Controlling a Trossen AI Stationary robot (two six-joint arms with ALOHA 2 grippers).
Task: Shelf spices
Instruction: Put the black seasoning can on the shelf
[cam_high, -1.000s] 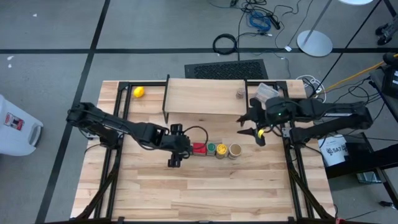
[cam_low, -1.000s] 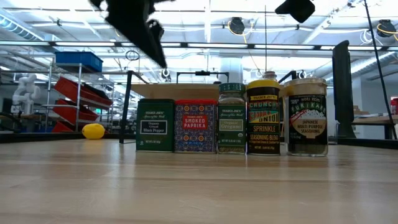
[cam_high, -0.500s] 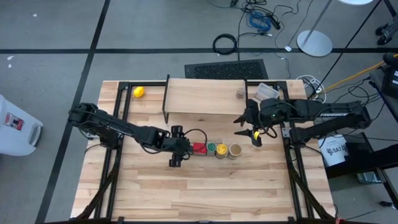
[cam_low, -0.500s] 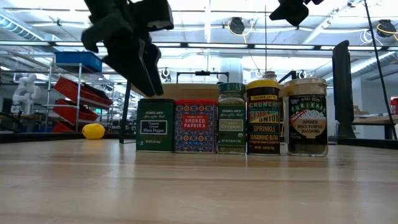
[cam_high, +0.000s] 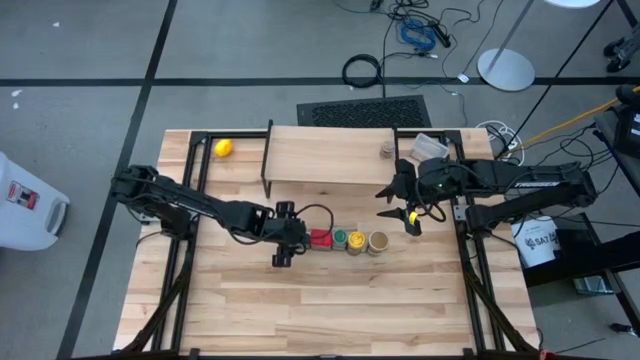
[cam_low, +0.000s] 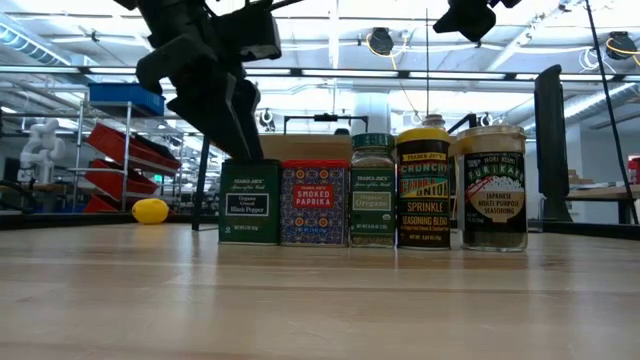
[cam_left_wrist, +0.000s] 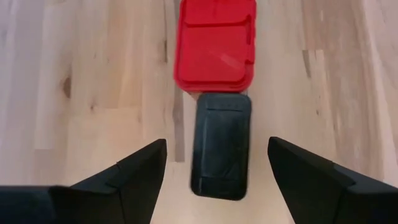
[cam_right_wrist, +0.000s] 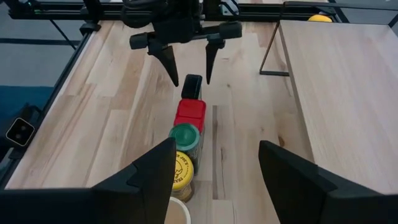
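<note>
Five spice containers in one tight row mid-table, in front of the shelf (cam_high: 325, 155): black pepper tin (cam_low: 250, 201) at the end nearest the left arm, then smoked paprika tin (cam_low: 314, 203), green-lidded oregano jar (cam_low: 372, 190), yellow-lidded onion sprinkle jar (cam_low: 423, 182), furikake jar (cam_low: 493, 188). One more small jar (cam_high: 386, 150) already up on the plank, towards its right end. Likely light and rigid, the pepper tin: smooth flat metal sides, probably slippery, so best pinched across the two free long faces, well below the lid, since the short face touching the paprika tin offers no room. Tall and narrow too, so probably prone to tipping into its neighbour if nudged. Left gripper (cam_left_wrist: 217, 163) poised directly over the pepper tin, fingers spread wider than the tin, straddling without touching, holding nothing. Right gripper (cam_high: 402, 203) aloft beyond the furikake end of the row, fingers parted, empty. Yellow ball (cam_high: 223, 148) off by the shelf's left end, well apart.
</note>
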